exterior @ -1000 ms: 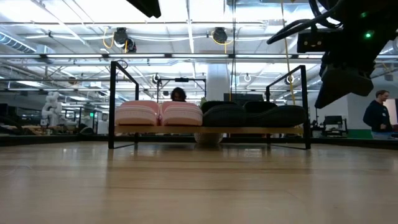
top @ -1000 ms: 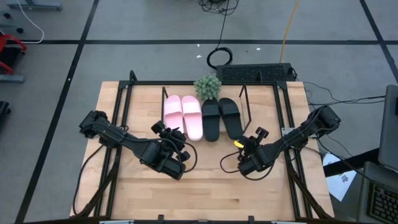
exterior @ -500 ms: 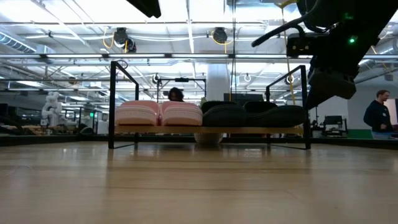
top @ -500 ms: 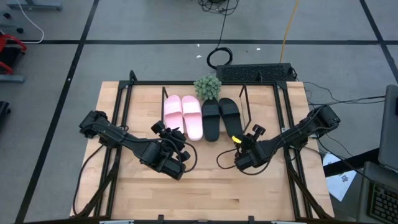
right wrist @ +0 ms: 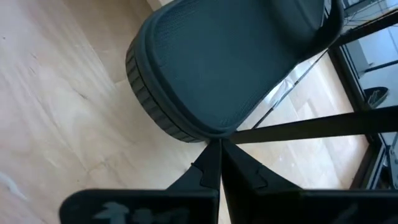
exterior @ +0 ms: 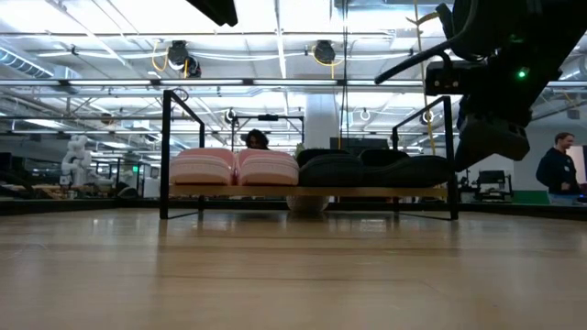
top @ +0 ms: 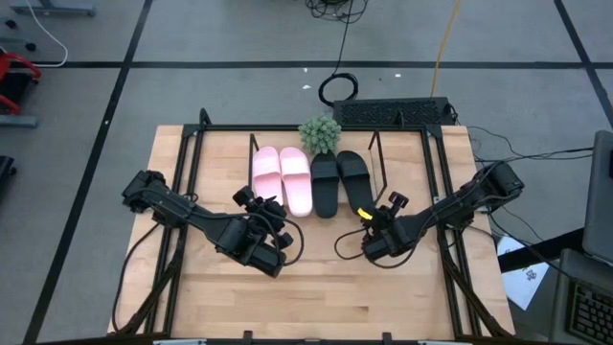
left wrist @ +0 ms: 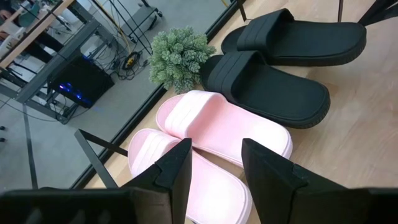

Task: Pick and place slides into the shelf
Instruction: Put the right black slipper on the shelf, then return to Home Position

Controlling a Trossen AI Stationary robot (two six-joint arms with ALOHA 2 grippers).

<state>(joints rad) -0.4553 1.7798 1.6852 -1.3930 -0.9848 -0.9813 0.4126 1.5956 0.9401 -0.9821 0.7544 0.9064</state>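
All four slides lie side by side, toes toward the plant.

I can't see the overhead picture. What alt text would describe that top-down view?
Seen from above, two pink slides and two black slides lie side by side on a low shelf at the far side of a wooden table, beside a small green plant. The left gripper and right gripper sit just in front of them.

No readable text, label, brand, number or sign shows in any view, neither on the slides, the shelf, the table nor the arms.
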